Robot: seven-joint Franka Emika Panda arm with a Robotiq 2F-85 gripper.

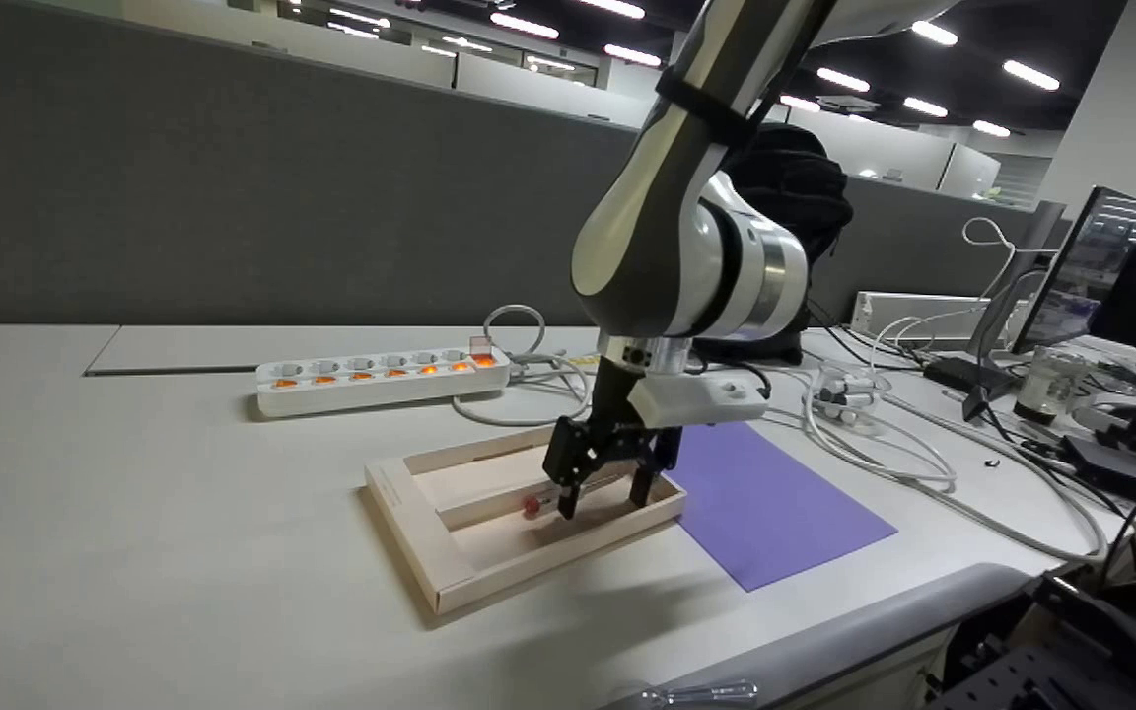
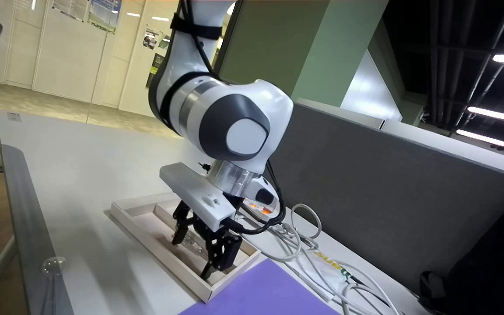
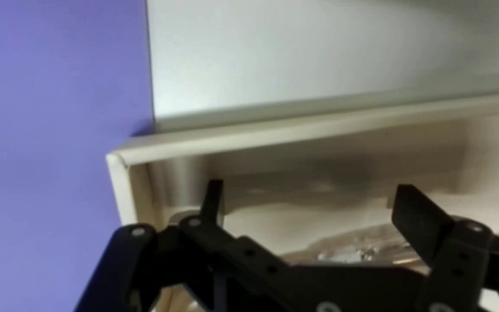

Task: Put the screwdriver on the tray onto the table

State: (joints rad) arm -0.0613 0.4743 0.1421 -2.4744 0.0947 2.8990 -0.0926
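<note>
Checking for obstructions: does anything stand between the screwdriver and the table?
Yes: the low rim of the divided tray surrounds the screwdriver, which likely needs lifting over it onto the table.

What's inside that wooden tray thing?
A red-ended screwdriver lies inside the tray, beside its divider. The open tool reaches in and covers part of the screwdriver in every view; what's hidden behind the tool, I can't tell.

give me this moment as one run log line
gripper: open over tray | screwdriver: lying in tray alongside divider, ungripped | tray: on table | status: transfer not yet done
</note>
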